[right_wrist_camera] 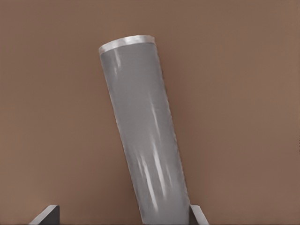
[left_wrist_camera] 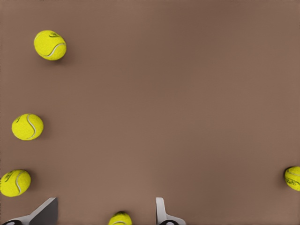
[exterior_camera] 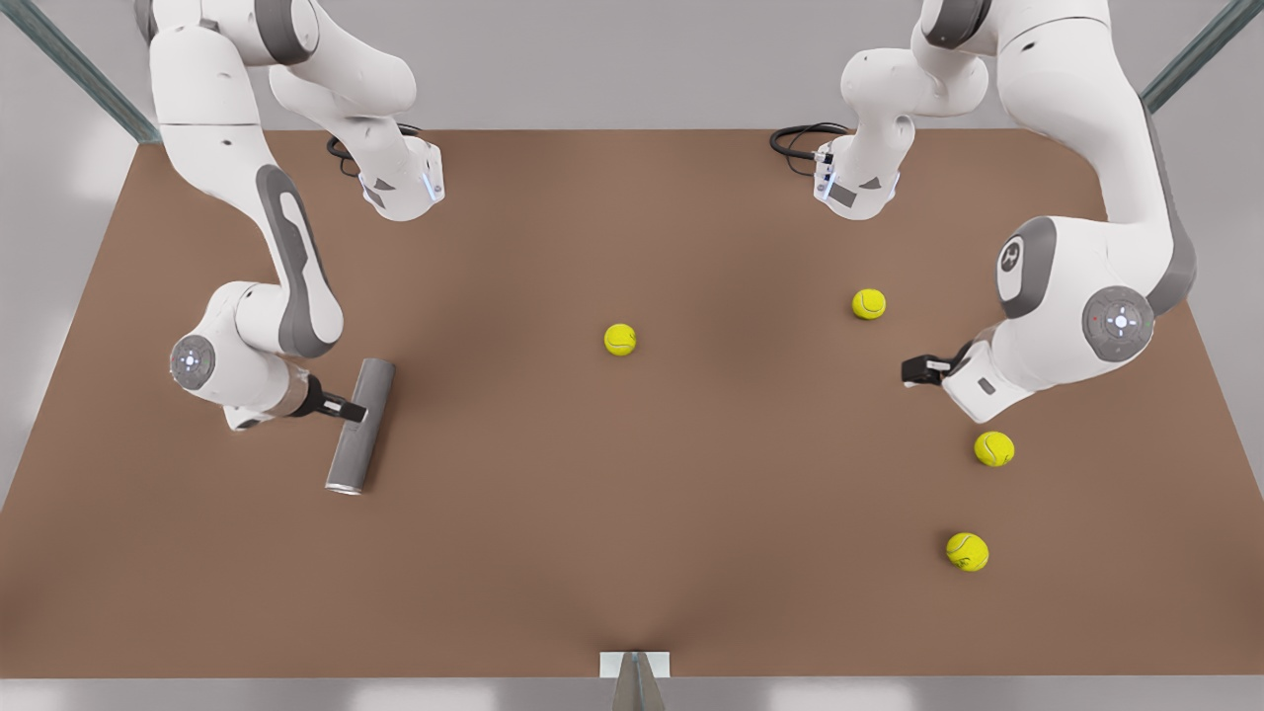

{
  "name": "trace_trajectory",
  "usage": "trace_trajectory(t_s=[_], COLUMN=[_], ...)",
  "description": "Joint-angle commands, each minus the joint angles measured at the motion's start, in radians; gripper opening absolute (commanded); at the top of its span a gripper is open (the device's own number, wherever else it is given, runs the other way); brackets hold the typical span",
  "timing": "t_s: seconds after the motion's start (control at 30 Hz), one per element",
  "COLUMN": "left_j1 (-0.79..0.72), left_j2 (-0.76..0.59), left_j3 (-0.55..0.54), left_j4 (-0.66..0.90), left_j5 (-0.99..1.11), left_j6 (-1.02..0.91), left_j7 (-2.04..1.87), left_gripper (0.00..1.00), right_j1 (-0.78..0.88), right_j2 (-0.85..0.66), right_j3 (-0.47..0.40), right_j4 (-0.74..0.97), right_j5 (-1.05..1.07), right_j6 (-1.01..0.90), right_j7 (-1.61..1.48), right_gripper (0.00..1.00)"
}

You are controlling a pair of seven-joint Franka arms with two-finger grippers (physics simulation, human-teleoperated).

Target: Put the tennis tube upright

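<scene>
1. The right gripper (exterior_camera: 354, 407), on the front view's left, is reaching sideways over the tennis tube (exterior_camera: 360, 425). In the right wrist view its fingers (right_wrist_camera: 196, 216) are standing spread, wider than the tube, one fingertip just beside the tube's wall and the other apart from it. It is not clamping anything.
2. The tennis tube (right_wrist_camera: 145, 140) is lying on its side on the brown table (exterior_camera: 632, 553), its lighter metal rim pointing toward the table's near edge in the front view.
3. The left gripper (exterior_camera: 913, 371), on the front view's right, is waiting above the table. In the left wrist view its fingers (left_wrist_camera: 161, 213) are standing apart and are holding nothing.
4. Five tennis balls are resting on the table: one (exterior_camera: 620, 340) near the centre, one (exterior_camera: 869, 303) beyond the left gripper, one under the left arm, and two (exterior_camera: 993, 448) (exterior_camera: 967, 551) nearer the table's front, all well apart from the tube.
</scene>
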Motion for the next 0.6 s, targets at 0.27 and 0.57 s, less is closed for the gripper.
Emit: trace_trajectory(t_s=[0.27, 0.57], left_j1=[-0.001, 0.011], left_j2=[-0.003, -0.004], left_j3=[-0.037, -0.038], left_j4=[0.002, 0.005], left_j5=[0.002, -0.002], left_j6=[-0.005, -0.004], left_j7=[0.016, 0.067], left_gripper=[0.99, 0.99], right_j1=[0.002, 0.014], right_j2=[0.051, 0.068], right_j3=[0.000, 0.011], right_j4=[-0.129, -0.195], right_j5=[-0.063, -0.121], right_j6=[0.298, 0.410], right_j7=[-0.059, -0.068], right_gripper=[1.00, 1.00])
